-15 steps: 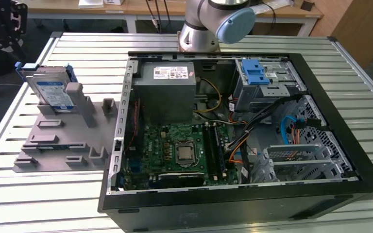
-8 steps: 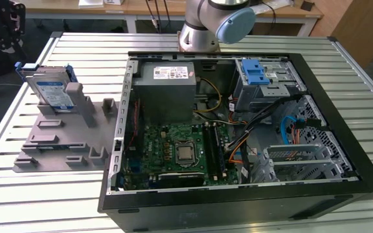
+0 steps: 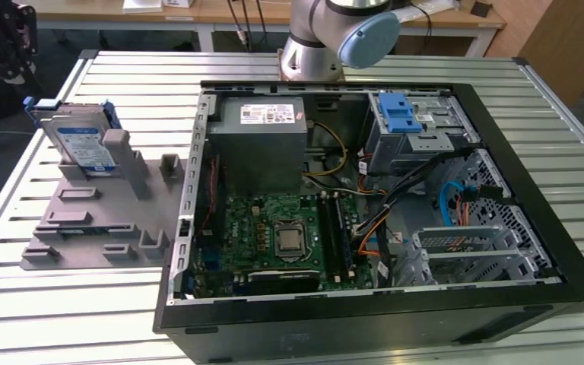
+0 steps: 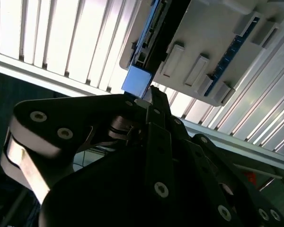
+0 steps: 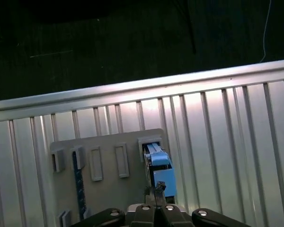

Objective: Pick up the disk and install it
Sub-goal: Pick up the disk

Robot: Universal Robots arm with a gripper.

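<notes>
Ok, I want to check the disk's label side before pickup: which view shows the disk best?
The exterior view: the disk stands upright in the grey holder, label facing the camera. Both wrist views see it edge-on, label hidden.

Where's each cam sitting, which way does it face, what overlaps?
Exterior view: off the arm, looking down on the open computer case, disk upright in the grey holder at the exterior view's left; arm base shows.
First wrist view: on the wrist, looking down past the gripper at holder and disk.
Second wrist view: on the wrist, looking along the gripper at the disk's edge.
All three share disk and holder.
</notes>
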